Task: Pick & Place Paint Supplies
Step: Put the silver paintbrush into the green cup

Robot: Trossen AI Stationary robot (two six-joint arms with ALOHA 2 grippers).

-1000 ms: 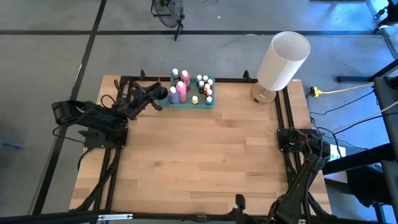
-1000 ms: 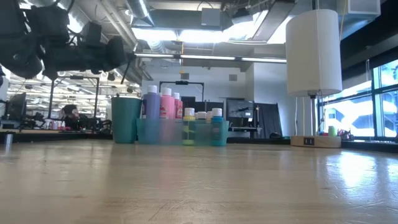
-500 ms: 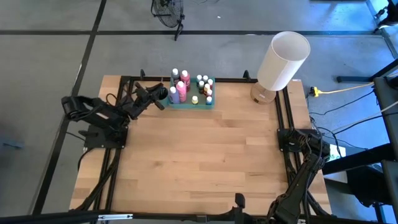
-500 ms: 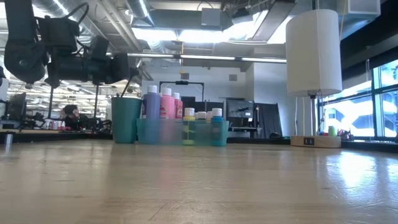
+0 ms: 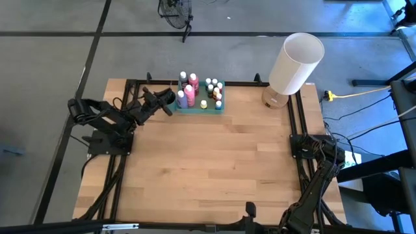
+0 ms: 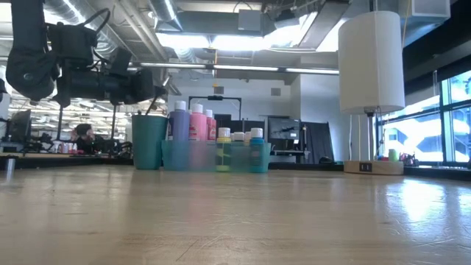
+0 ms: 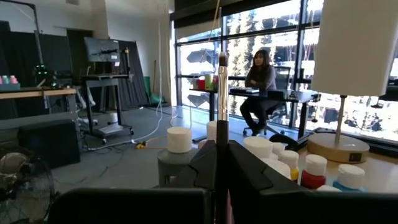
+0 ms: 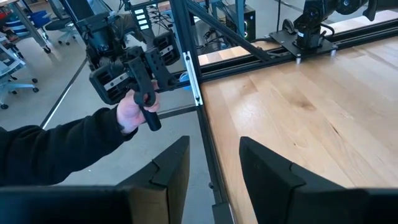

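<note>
Holding a thin dark paintbrush (image 7: 221, 93) upright between pinched-shut fingers, the left claw (image 5: 164, 103) hovers at the far left part of the worktop (image 5: 214, 162), just beside the teal cup (image 6: 149, 141) and above its mouth level in the low view. In the left wrist view the brush handle rises straight up from between the two dark fingers (image 7: 205, 168), tip pointing up.

Paint bottles (image 5: 190, 93) with white caps stand in the green tray (image 5: 200, 108) at the worktop's far edge, next to the cup: taller pink and purple ones on the cup side, small ones (yellow, blue, red) toward the lamp side. Low view shows the pink bottle (image 6: 198, 125) and a purple bottle (image 6: 179, 124) tallest, a small yellow bottle (image 6: 224, 151) and a small blue bottle (image 6: 256, 149) in front.

White cylindrical lamp (image 5: 296, 64) stands at the far right corner, well apart from the tray.

Right claw (image 5: 230, 232) is parked over the near edge of the worktop, a little right of the middle, fingers (image 8: 168, 168) partly apart, nothing between them. Its wrist view shows a person's hand (image 8: 129, 112) off the worktop gripping a black handle.
</note>
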